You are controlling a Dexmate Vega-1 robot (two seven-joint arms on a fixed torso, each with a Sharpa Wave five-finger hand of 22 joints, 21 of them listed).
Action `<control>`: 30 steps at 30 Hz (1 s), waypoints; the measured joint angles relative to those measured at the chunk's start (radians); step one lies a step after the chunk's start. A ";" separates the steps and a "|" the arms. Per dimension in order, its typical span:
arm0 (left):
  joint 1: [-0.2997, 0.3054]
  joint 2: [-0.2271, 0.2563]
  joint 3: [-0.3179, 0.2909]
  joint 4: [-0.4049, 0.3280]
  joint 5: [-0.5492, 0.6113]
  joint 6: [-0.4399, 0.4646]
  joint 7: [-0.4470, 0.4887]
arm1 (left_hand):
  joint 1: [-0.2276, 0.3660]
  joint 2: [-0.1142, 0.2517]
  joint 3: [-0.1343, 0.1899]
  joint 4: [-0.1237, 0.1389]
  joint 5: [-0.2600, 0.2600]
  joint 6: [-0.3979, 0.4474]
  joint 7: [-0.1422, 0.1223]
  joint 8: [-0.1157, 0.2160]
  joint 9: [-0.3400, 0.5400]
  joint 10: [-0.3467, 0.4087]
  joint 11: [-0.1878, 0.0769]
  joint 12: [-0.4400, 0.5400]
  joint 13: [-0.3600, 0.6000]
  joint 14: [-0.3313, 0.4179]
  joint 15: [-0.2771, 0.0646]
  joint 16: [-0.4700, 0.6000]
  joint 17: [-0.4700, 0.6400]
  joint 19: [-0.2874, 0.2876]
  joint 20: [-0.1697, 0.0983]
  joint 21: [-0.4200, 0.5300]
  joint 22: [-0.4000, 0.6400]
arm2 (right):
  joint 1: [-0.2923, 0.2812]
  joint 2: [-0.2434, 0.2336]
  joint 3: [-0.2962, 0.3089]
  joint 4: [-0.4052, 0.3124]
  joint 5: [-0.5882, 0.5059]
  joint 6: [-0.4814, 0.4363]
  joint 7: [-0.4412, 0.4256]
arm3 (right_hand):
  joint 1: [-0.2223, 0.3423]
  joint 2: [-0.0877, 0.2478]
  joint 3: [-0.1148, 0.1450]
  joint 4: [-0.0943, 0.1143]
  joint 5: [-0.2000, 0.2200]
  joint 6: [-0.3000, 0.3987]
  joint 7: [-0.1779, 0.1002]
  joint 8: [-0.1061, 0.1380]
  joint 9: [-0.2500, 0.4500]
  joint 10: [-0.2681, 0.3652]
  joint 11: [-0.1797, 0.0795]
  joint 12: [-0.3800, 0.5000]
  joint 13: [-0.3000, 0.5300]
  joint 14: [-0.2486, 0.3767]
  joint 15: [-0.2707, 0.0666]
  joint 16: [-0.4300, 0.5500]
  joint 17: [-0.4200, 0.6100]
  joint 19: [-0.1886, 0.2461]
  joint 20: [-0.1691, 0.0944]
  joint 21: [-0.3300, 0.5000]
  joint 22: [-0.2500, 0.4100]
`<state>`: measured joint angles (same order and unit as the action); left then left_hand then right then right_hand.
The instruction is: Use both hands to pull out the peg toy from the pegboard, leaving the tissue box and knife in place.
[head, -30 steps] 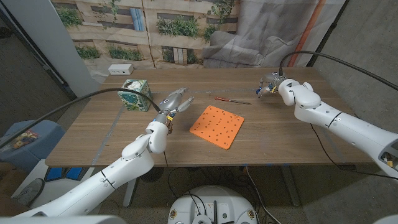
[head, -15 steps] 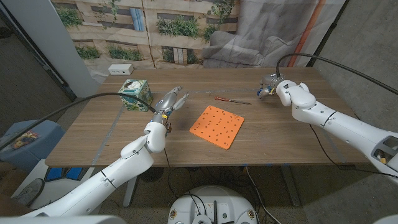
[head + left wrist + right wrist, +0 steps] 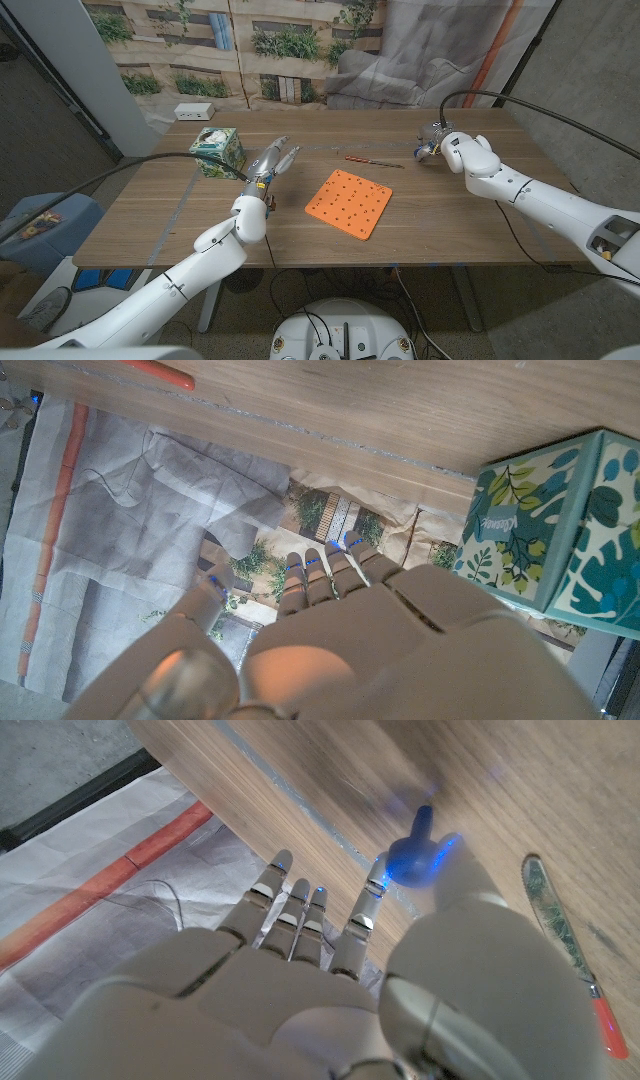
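Head view: the orange pegboard [image 3: 345,202] is seen lying on the bench [image 3: 450,215], no peg standing in it. The tissue box [image 3: 217,152] stands at the bench's left, the knife [image 3: 372,160] beyond the pegboard. The left robot hand [image 3: 273,163] is held out between box and pegboard, fingers straight and close together, nothing in them. Compared with a second ago, the hand has been turned slightly toward the box. The right robot hand [image 3: 438,142] is low near the far right of the bench; a small blue thing shows at its fingers. It has shifted little since the earlier frame.

Left wrist view: the left robot hand [image 3: 330,620] is seen from behind, fingers extended and released. "Kleenex" can be read on the tissue box [image 3: 545,530], which is patterned with leaves.

Right wrist view: the blue peg [image 3: 412,850] is seen pinched at the fingertips of the right robot hand [image 3: 330,970], above the bench. The knife [image 3: 575,955], red-handled, lies nearby.
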<state>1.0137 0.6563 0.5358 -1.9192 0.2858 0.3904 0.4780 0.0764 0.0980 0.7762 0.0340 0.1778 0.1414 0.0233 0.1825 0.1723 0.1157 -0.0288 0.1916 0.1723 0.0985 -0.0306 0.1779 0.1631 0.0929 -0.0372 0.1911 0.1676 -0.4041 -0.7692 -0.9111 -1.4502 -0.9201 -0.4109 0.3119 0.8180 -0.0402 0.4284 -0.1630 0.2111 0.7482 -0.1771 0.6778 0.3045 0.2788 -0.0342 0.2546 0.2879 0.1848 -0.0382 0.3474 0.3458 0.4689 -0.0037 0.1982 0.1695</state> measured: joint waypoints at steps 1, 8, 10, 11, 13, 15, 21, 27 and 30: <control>-0.001 -0.001 0.001 0.001 -0.001 0.000 0.001 | 0.000 0.000 0.000 0.000 0.000 0.000 0.000 0.000 0.000 0.000 0.000 0.000 0.000 0.000 0.000 0.000 0.000 0.000 0.000 0.000 0.000 | 0.001 0.001 -0.001 0.002 -0.001 0.000 0.000 | 0.000 0.000 0.000 0.000 0.000 0.000 0.000 0.000 0.000 0.000 0.000 0.000 0.000 0.002 -0.002 0.000 0.000 0.000 0.000 0.000 0.000; -0.001 -0.022 -0.005 0.019 -0.044 -0.020 0.032 | 0.000 0.000 0.004 -0.004 0.000 0.000 0.000 0.000 0.000 0.000 0.000 0.000 0.000 0.000 0.000 0.000 0.000 0.000 0.000 0.000 0.000 | 0.012 0.018 -0.015 0.036 -0.002 0.003 0.000 | 0.000 0.000 -0.001 -0.001 0.000 0.000 0.000 0.020 0.001 0.000 0.000 0.000 0.000 0.002 -0.002 0.000 0.000 0.000 0.000 0.000 0.000; -0.001 -0.029 -0.010 0.028 -0.058 -0.028 0.042 | 0.000 0.000 0.004 -0.004 0.000 0.002 0.002 0.000 0.000 0.000 0.000 0.000 0.000 0.000 0.000 0.000 0.000 0.000 0.000 0.000 0.000 | 0.015 0.022 -0.017 0.044 0.001 0.004 -0.001 | 0.000 0.000 -0.001 -0.001 0.000 0.000 0.000 0.020 0.001 0.000 0.000 0.000 0.000 0.002 -0.002 0.000 0.000 0.000 0.000 0.000 0.000; 0.000 -0.030 -0.010 0.028 -0.060 -0.029 0.043 | 0.000 0.000 0.004 -0.004 0.000 0.004 0.004 0.000 0.000 0.000 0.000 0.000 0.000 0.000 0.000 0.000 0.000 0.000 0.000 0.000 0.000 | 0.016 0.023 -0.018 0.047 0.002 0.004 -0.001 | 0.000 0.000 -0.001 -0.001 0.000 0.000 0.000 0.020 0.001 0.000 0.000 0.000 0.000 0.002 -0.002 0.000 0.000 0.000 0.000 0.000 0.000; 0.000 -0.037 -0.013 0.036 -0.073 -0.038 0.053 | 0.000 0.000 0.000 -0.008 0.000 0.005 0.003 0.000 0.000 0.000 0.000 0.000 0.000 0.000 0.000 0.000 0.000 0.000 0.000 0.000 0.000 | 0.019 0.028 -0.021 0.058 0.007 0.004 -0.003 | 0.000 0.000 -0.001 -0.001 0.000 0.000 0.000 0.020 0.001 0.000 0.000 0.000 0.000 0.002 -0.002 0.000 0.000 0.000 0.000 0.000 0.000; 0.000 -0.040 -0.014 0.040 -0.082 -0.044 0.060 | 0.000 0.000 0.000 -0.008 0.000 0.009 -0.002 0.000 0.000 0.000 0.000 0.000 0.000 0.000 0.000 0.000 0.000 0.000 0.000 0.000 0.000 | 0.021 0.032 -0.024 0.065 0.011 0.004 -0.005 | 0.000 0.000 -0.001 -0.001 0.000 0.000 0.000 0.020 0.001 0.000 0.000 0.000 0.000 0.002 -0.002 0.000 0.000 0.000 0.000 0.000 0.000; -0.002 -0.049 -0.014 0.054 -0.102 -0.056 0.072 | 0.000 0.000 0.000 -0.008 0.000 0.009 -0.002 0.000 0.000 0.000 0.000 0.000 0.000 0.000 0.000 0.000 0.000 0.000 0.000 0.000 0.000 | 0.026 0.039 -0.027 0.084 0.035 0.008 -0.017 | 0.000 0.000 -0.001 -0.001 -0.001 -0.004 -0.004 0.020 0.001 0.000 0.000 0.000 0.000 0.002 -0.001 0.000 0.000 0.000 0.000 0.000 0.000; -0.007 -0.054 -0.014 0.064 -0.117 -0.059 0.081 | 0.000 0.000 0.000 -0.008 0.000 0.009 -0.002 0.000 0.000 0.005 0.006 0.000 0.000 0.000 0.000 0.000 0.000 0.000 0.000 0.000 0.000 | 0.033 0.044 -0.029 0.099 0.060 0.012 -0.023 | 0.000 0.000 -0.001 -0.001 -0.001 -0.026 -0.026 0.035 0.030 -0.022 0.007 -0.014 0.000 0.001 -0.001 -0.004 0.001 0.000 0.000 0.000 0.000; -0.010 -0.055 -0.012 0.067 -0.123 -0.060 0.084 | 0.000 0.000 0.000 -0.008 0.000 0.009 -0.002 0.000 0.000 0.005 0.006 0.000 0.000 0.000 0.000 0.000 0.000 0.002 0.002 0.000 0.000 | 0.037 0.046 -0.031 0.103 0.070 0.014 -0.022 | 0.005 -0.005 -0.001 -0.001 -0.001 -0.043 -0.043 0.019 0.049 -0.035 0.013 -0.020 0.003 -0.014 0.013 -0.011 0.005 -0.008 0.008 -0.006 0.000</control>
<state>1.0040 0.6016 0.5236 -1.8522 0.1626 0.3305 0.5621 0.0764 0.0980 0.7758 0.0258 0.1778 0.1503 0.0216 0.1825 0.1724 0.1212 -0.0232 0.1917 0.1723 0.0985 -0.0306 0.1778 0.1631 0.0948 -0.0352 0.1911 0.1675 -0.3666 -0.7234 -0.9422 -1.3468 -0.8497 -0.3965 0.2903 0.8234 -0.0456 0.4270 -0.1644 0.2098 0.7050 -0.2198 0.6964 0.3538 0.2434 -0.0213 0.2344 0.2905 0.1708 -0.0250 0.3361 0.3507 0.4611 0.0040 0.1926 0.1695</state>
